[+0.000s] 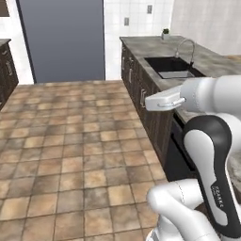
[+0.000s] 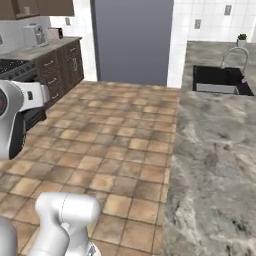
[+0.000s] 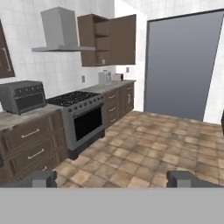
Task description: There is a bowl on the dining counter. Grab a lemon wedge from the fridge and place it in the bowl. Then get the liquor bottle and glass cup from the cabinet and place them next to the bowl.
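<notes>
In the hand view the hand (image 3: 112, 178) has its two dark fingertips (image 3: 39, 178) set as wide apart as they go, at 7 and 5 o'clock of the picture, with nothing between them but tiled floor (image 3: 144, 153).

Nearest on the left of that view, at 8 o'clock, brown drawer units (image 3: 30, 144) with silver handles carry a grey toaster oven (image 3: 22, 96) on their worktop. Just past them stands a steel range (image 3: 83, 118) with a dark oven door and black burners, under a grey hood (image 3: 61, 33) at 11 o'clock. Farther along, at 12 o'clock, hangs the cabinet (image 3: 109, 40), dark brown, one door swung open so that its shelves show; what sits on them is too small to tell. Below it, small pale appliances (image 3: 105, 77) stand on the worktop. Farthest, at 2 o'clock, a large flat grey panel (image 3: 181, 65) fills the end wall.

In the right base view the dining counter (image 2: 215, 165) runs up the right side from 5 to 2 o'clock, its marbled top bare near the camera. Farther along it lies a dark sink (image 2: 220, 80) with a curved faucet (image 2: 235, 55), and beyond that a small potted plant (image 2: 242, 39) at 1 o'clock.

In the left base view the same sink (image 1: 172, 67) sits at 2 o'clock, past the white arm (image 1: 207, 136).
</notes>
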Robot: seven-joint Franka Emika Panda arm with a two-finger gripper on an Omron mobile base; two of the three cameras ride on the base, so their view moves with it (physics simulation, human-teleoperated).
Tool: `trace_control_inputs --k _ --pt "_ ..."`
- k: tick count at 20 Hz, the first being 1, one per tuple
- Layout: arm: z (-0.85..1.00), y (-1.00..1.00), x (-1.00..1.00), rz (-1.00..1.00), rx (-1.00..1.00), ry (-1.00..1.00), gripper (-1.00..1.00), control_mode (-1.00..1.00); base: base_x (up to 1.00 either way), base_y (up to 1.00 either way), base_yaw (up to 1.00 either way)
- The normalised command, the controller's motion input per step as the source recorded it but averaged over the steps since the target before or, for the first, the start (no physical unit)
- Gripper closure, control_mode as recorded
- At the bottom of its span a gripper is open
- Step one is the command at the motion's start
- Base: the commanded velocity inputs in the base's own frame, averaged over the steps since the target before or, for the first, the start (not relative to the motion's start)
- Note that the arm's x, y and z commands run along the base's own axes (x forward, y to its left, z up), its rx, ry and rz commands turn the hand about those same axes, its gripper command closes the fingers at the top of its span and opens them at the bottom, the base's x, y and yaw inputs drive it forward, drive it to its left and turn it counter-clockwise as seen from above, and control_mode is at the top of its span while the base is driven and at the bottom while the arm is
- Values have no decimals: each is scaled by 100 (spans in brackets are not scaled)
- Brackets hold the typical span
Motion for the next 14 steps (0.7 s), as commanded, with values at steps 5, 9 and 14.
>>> trace_control_inputs --k 5,9,14 --pt "0 0 0 0 0 0 -100 100 100 55 -24" --pt "0 0 0 0 0 0 -100 100 100 61 -17" --pt "0 0 0 0 0 0 -100 100 100 39 3"
